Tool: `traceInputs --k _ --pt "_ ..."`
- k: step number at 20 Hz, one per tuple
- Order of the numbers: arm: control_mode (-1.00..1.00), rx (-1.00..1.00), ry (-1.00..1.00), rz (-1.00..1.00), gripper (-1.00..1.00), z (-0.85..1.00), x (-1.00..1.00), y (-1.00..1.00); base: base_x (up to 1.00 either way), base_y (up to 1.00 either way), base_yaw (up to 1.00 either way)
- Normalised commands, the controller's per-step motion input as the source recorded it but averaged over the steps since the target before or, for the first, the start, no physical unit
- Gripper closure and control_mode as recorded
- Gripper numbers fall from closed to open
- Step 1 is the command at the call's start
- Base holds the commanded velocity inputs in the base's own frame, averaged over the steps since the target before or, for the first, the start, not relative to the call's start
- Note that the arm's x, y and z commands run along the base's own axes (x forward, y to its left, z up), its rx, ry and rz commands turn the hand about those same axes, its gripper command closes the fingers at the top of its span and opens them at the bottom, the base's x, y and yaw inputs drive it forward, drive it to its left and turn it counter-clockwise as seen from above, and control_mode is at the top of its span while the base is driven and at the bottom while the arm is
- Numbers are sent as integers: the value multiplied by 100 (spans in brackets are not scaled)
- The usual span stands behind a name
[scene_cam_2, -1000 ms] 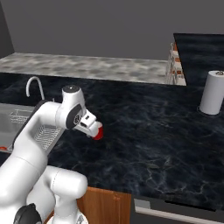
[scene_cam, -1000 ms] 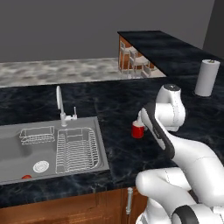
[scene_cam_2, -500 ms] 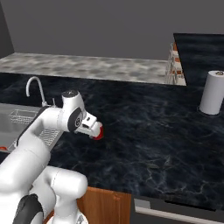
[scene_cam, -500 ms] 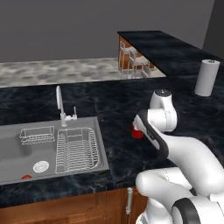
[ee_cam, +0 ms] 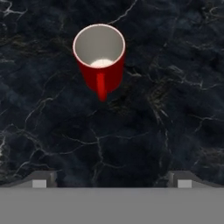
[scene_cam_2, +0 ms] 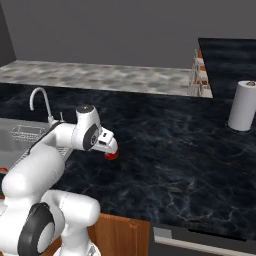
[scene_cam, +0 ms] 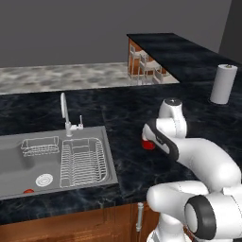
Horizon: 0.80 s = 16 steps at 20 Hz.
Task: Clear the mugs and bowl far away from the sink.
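**A:** ok so over the last second we've swung the arm lower. Our end effector now hangs straight over the table, and its fingertips sit far apart, so it's wide open with nothing in it.

**B:** yep, and the red mug is standing upright on the table just ahead of the end effector, not between the fingertips yet, handle pointing back at us. From the left base camera the wrist now covers most of the red mug; a second ago we could see a lot more of it.

**A:** so we're basically lined up for the grab, I'd guess. We still need to come forward and drop down around the rim.

**B:** agreed. Farther out, off to the end effector's left, there's the sink with its faucet. The mug's too close to it, so nothing's cleared yet.

**A:** way beyond on the other side is the paper towel roll. We'd say that far end is where the mug should go.
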Motion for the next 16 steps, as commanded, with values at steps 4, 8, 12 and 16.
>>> traceInputs --k 4,8,12,16 --pt "-100 0 0 5 -100 -6 34 0 0 0 0" --pt "-100 0 0 1 -100 -12 21 0 0 0 0" --pt "-100 0 0 0 -100 -17 16 0 0 0 0" --pt "-100 0 0 0 -100 -22 20 0 0 0 0"
